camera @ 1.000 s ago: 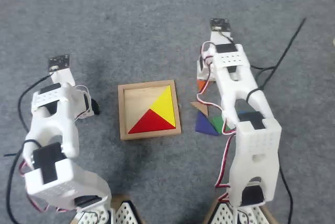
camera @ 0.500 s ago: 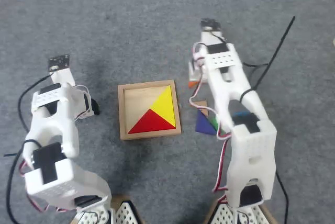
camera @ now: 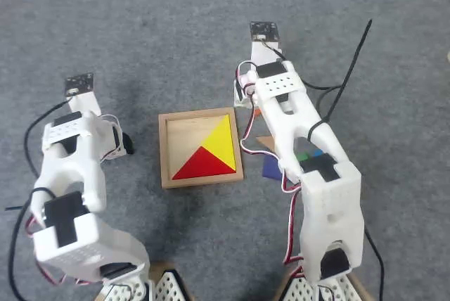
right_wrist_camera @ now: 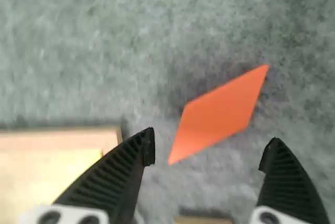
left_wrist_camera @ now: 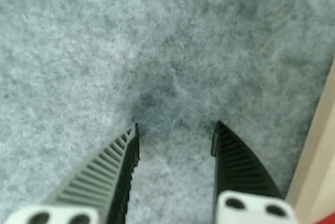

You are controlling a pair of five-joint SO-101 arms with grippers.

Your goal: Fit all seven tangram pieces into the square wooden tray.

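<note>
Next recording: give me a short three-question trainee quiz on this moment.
1. True or false: the tray holds exactly two pieces.
2. Which piece lies under the open right gripper? A orange parallelogram; B blue triangle; C green triangle.
3. Fill in: the left gripper hangs open over bare ____.
Key: 1 true; 2 A; 3 carpet.
</note>
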